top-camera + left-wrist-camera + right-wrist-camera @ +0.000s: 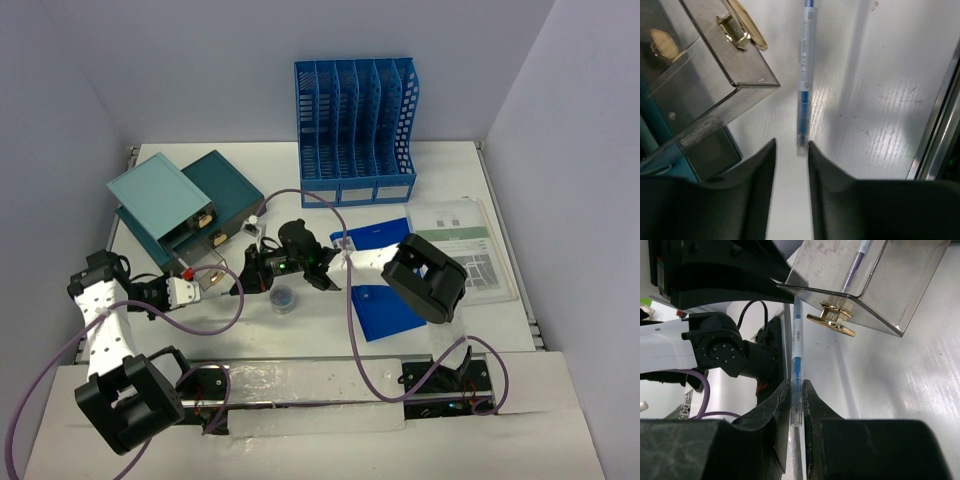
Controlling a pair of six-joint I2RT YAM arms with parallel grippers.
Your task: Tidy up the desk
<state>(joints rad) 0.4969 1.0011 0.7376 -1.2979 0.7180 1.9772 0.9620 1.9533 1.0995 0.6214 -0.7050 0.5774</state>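
Right wrist: the clear drawer (880, 285), brass knob (832, 321) at its front, holds what looks like a purple pen (856, 265), its top cut off by the frame; the right gripper (796, 390) is clamped on a blue pen (796, 347). Left wrist: the left gripper (791, 150) stands parted, released, the blue pen's end between its fingers. The white desk (880, 75) lies beneath everything.

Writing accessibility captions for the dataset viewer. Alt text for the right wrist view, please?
The right hand is closed on one end of a blue-and-clear pen, which points away toward a shiny drawer with a brass knob. The white desk fills the right side, and the left arm is in the background at left.
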